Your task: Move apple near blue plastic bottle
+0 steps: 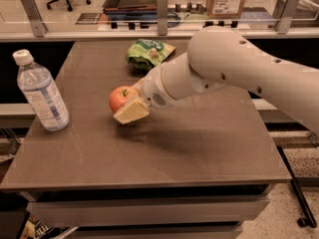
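We see the gripper (125, 105) pinching the apple (118, 96) over the table (199, 148), left of centre. The blue plastic bottle (41, 94) stands upright by the left edge, apart from the apple.

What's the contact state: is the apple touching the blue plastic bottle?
Apart. The camera view shows bare table between the apple and the blue plastic bottle; the end effector, mid-table, holds the apple.
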Action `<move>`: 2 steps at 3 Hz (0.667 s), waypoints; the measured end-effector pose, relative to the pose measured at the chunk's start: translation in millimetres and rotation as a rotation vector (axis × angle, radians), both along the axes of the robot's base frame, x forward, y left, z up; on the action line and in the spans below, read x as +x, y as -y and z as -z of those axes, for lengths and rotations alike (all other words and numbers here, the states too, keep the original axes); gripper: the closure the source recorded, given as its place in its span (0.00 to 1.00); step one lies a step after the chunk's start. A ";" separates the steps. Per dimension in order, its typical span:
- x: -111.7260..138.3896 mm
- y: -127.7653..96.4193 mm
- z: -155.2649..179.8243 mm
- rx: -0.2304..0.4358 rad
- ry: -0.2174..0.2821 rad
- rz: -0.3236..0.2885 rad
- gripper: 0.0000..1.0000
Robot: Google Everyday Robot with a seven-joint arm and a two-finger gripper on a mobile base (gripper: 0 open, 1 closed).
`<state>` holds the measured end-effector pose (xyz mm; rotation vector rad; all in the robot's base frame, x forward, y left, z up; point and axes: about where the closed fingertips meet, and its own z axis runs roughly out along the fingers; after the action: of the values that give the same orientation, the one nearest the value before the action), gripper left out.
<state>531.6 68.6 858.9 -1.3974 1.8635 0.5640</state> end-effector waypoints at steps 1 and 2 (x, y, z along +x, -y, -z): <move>-9.2 -27.3 9.7 0.035 0.005 -0.036 1.00; -19.2 -47.2 23.3 0.082 -0.001 -0.078 1.00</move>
<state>512.4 115.8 835.6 -1.4210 1.7730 0.6726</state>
